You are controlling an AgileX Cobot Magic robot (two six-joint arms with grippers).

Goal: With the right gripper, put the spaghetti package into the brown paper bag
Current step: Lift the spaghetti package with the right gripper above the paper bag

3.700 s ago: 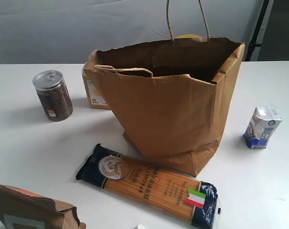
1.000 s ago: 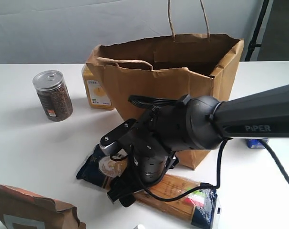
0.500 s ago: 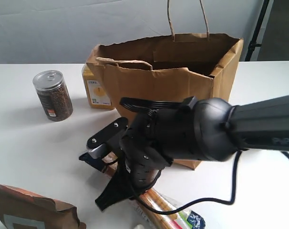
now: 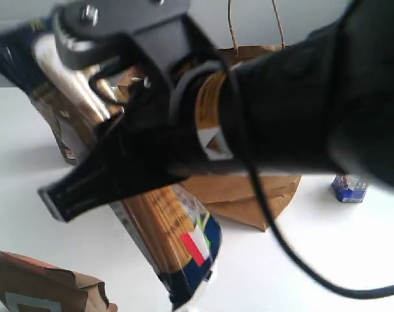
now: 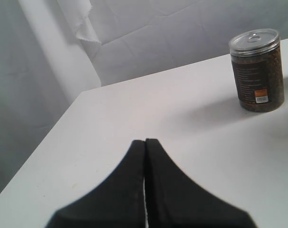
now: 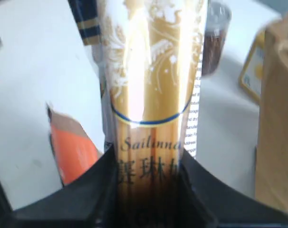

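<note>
My right gripper (image 4: 99, 182) is shut on the spaghetti package (image 4: 158, 221) and holds it off the table, close to the exterior camera. The packet hangs steeply tilted, its flag end low and its dark end high at the left. In the right wrist view the yellow spaghetti package (image 6: 148, 95) runs between the black fingers (image 6: 94, 175) of the right gripper (image 6: 148, 156). The brown paper bag (image 4: 249, 195) stands behind the arm, largely hidden, and shows beside the packet (image 6: 277, 118). My left gripper (image 5: 145, 141) is shut and empty above the table.
A smaller brown bag with an orange panel (image 4: 41, 289) (image 6: 75, 152) lies at the front left. A blue-white carton (image 4: 348, 188) stands right of the bag. A clear can of dark contents (image 5: 256, 71) (image 6: 215, 42) and a yellow box (image 6: 253, 71) stand on the white table (image 5: 134, 104).
The right gripper has lifted the spaghetti package off the table and swung it up toward the camera, tilting it steeply. The arm now blocks most of the exterior view.
</note>
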